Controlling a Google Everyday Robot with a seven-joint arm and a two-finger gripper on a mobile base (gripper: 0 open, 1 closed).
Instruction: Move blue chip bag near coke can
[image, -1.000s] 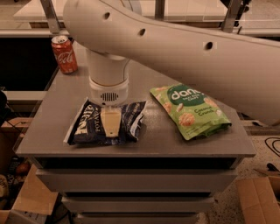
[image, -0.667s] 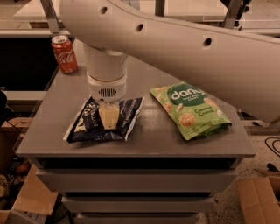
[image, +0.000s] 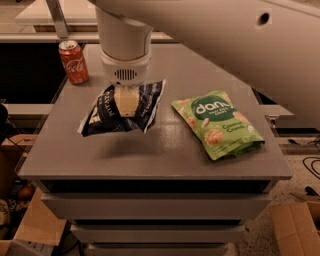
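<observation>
The blue chip bag (image: 101, 118), dark navy with white lettering, hangs a little above the grey table (image: 165, 152), with its shadow on the top below it. My gripper (image: 126, 104) comes straight down from the big white arm and is shut on the bag's middle; one cream finger (image: 126, 100) shows against the bag. The red coke can (image: 73, 62) stands upright at the table's back left corner, a short way up and left of the bag and apart from it.
A light green "dan" snack bag (image: 218, 123) lies flat on the right half of the table. The white arm (image: 235, 45) fills the upper right. Cardboard boxes (image: 30, 232) sit on the floor at the lower left and right.
The gripper has risen with the blue chip bag in it. The bag has left the table top and sits higher in view, closer to the can. The can and green bag have not moved.
</observation>
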